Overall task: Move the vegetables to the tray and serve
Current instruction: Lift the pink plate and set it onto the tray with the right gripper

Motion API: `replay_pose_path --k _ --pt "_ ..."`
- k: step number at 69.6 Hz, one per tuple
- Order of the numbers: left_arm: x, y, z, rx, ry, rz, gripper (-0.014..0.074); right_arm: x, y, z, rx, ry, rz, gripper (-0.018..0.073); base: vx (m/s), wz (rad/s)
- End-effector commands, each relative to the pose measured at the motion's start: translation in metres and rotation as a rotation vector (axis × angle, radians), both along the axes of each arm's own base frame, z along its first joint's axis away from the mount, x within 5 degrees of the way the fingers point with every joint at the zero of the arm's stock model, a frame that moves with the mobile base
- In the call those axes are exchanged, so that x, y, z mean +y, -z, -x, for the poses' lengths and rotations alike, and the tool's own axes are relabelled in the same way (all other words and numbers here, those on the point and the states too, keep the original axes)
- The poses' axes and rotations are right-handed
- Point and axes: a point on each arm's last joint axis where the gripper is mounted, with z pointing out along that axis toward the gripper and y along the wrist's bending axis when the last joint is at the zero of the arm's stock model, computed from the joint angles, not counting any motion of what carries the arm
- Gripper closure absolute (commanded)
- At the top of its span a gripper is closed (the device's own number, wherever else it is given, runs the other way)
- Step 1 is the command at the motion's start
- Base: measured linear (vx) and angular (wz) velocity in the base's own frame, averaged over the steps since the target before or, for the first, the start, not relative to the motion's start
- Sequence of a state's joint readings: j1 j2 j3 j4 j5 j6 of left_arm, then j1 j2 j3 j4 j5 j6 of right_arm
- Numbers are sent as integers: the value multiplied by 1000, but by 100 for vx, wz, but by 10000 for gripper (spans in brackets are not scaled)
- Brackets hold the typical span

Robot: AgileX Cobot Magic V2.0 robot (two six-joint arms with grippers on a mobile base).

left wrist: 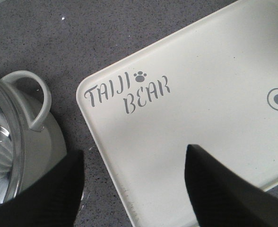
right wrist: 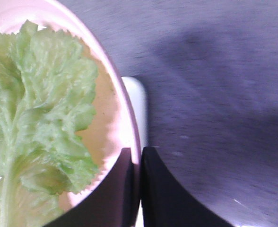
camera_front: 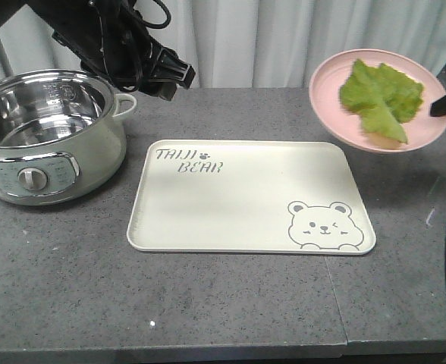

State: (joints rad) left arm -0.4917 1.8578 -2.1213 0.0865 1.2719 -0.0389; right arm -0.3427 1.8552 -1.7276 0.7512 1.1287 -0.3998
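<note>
The green lettuce leaf (camera_front: 382, 99) lies on a round pink plate (camera_front: 331, 80) held tilted in the air above the table's right side. My right gripper (right wrist: 140, 156) is shut on the plate's rim (right wrist: 125, 118), one finger inside, one outside; the leaf (right wrist: 35, 118) fills the left of that view. The cream tray (camera_front: 246, 205) with "TAIJI BEAR" lettering lies flat in the table's middle with nothing on it. My left gripper (left wrist: 134, 165) hangs open above the tray's far-left corner, holding nothing.
A pale green electric pot (camera_front: 41, 133) with a steel bowl stands at the left, its handle (left wrist: 32, 99) close to the tray's edge. The grey table's seam runs down the front right (camera_front: 337, 303). A white curtain hangs behind.
</note>
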Motion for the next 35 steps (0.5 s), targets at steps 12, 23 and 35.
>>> replay_pose_path --k 12,23,35 --pt "12 -28 11 -106 -67 16 146 108 -21 -13 -137 -238 7 559 0 0" --pt "14 -28 10 -117 -83 -1 146 152 7 -26 -100 -316 23 554 0 0" --pt "20 -29 7 -116 -118 7 146 178 43 -33 -21 -404 117 532 0 0"
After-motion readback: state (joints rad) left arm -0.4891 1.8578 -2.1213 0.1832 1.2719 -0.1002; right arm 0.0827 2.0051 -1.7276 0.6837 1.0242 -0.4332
